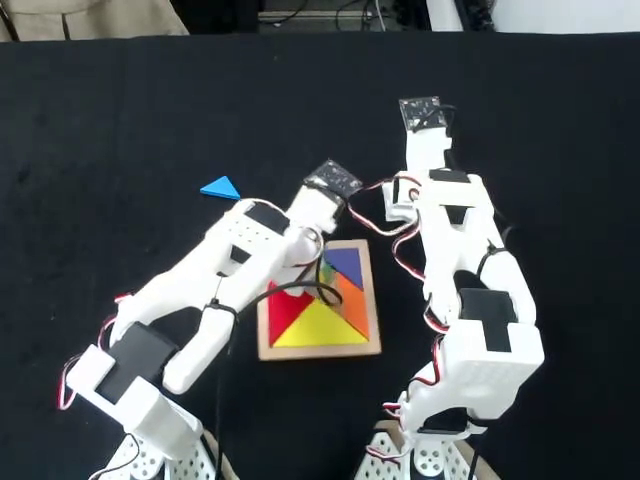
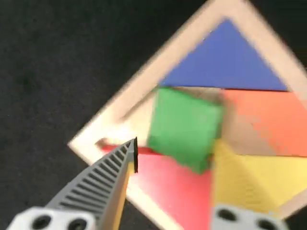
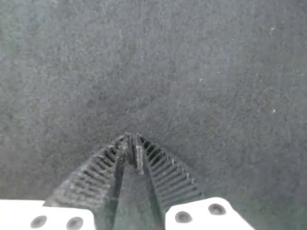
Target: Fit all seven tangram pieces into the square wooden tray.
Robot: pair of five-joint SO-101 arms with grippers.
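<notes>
A black tablecloth (image 1: 100, 100) carries the tray (image 1: 320, 352), cables (image 1: 352, 10) beyond.

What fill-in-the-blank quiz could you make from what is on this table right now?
1. Outside the wooden tray, on the black cloth, lies a small ____ triangle.
2. The square piece in the tray is ____.
3. The right gripper hangs over bare cloth with its jaws ____.

Missing words: blue; green; shut.
</notes>
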